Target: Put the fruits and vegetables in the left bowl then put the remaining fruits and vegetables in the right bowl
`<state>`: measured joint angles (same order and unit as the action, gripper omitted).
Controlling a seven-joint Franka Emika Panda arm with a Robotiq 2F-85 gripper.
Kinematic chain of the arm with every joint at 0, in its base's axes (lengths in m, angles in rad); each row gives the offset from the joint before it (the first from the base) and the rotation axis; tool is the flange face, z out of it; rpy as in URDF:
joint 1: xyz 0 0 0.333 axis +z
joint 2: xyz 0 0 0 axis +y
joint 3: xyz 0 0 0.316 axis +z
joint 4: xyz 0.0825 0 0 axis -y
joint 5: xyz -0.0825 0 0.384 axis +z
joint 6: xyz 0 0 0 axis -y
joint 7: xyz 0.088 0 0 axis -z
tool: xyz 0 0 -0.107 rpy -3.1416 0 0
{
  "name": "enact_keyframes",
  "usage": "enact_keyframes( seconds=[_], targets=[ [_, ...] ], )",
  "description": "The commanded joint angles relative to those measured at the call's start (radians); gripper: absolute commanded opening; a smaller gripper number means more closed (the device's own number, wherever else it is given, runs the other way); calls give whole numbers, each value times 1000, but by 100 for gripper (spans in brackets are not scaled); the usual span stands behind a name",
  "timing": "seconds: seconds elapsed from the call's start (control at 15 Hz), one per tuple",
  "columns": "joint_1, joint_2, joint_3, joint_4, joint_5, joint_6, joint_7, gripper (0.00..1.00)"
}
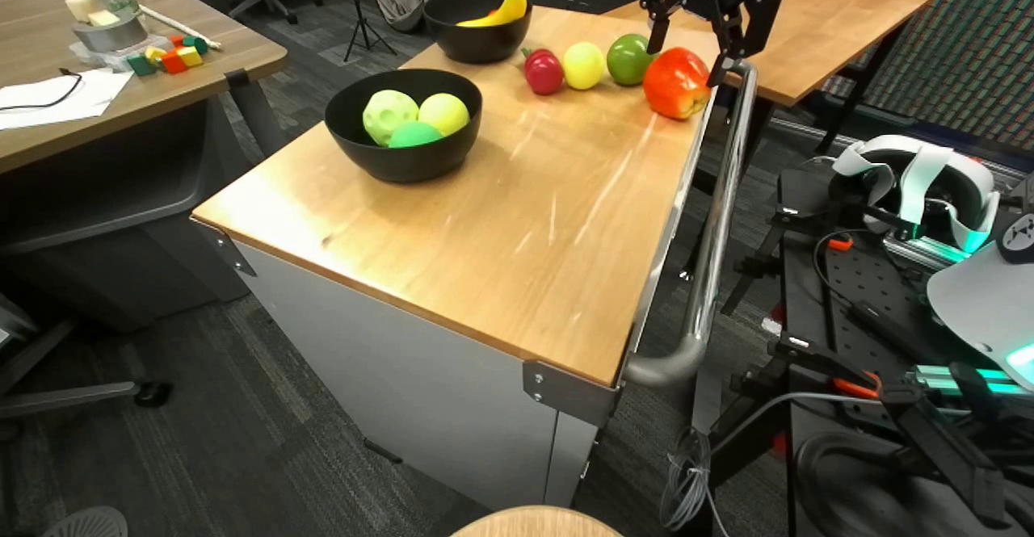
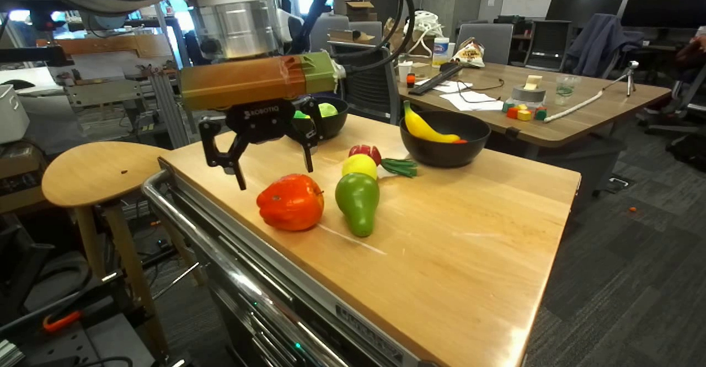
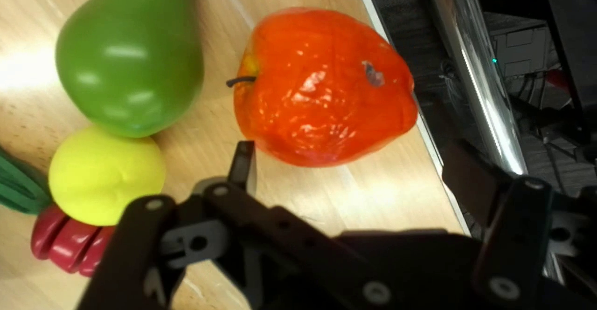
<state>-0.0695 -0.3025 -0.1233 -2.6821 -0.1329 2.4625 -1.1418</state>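
The red-orange fruit (image 3: 322, 86) lies on its side on the wooden surface (image 2: 458, 267), close to the edge by the metal rail (image 1: 725, 198), its dark stem toward a green pear-shaped fruit (image 3: 130, 63). Beyond that sit a round yellow fruit (image 3: 107, 175) and a bunch of red radishes (image 3: 70, 244), just beside each other. The gripper (image 2: 276, 177) hangs near the red-orange fruit, its jaws spread wide. In an exterior view, the left black bowl (image 1: 404, 165) holds a pale green ball (image 1: 388, 117), a yellow-green ball (image 1: 446, 112) and a bright green ball (image 1: 414, 135); the right black bowl (image 1: 478, 44) holds a yellow banana (image 1: 510, 9).
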Motion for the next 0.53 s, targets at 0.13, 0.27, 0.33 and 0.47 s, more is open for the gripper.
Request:
enact_keyframes(
  seconds=[0.13, 0.27, 0.33, 0.47],
  targets=[
    [-14, -22, -28, -32, -49, 6, 29, 100],
    [-21, -24, -36, -39, -56, 11, 33, 100],
    [-23, -25, -40, -43, -58, 12, 33, 100],
    [-27, -20, -47, -43, -65, 14, 38, 100]
  ],
)
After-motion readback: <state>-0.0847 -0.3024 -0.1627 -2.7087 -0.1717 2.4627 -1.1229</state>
